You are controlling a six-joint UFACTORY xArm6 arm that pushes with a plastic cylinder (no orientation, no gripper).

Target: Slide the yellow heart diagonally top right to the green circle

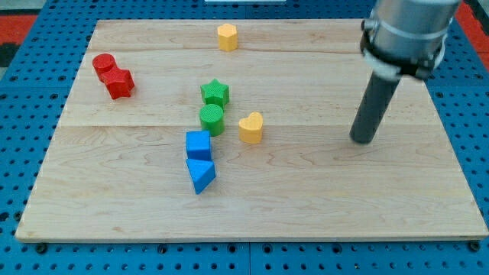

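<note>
Right now my tip is resting on the wooden board, well to the right of the yellow heart; being a bare rod, it is pinching nothing. Just left of the heart, the green circle is sitting, with a green star behind it. Nearer, a blue cube is touching a blue triangle. Far left, a red cylinder and red star are touching. A yellow hexagon is lying at the far edge.
</note>
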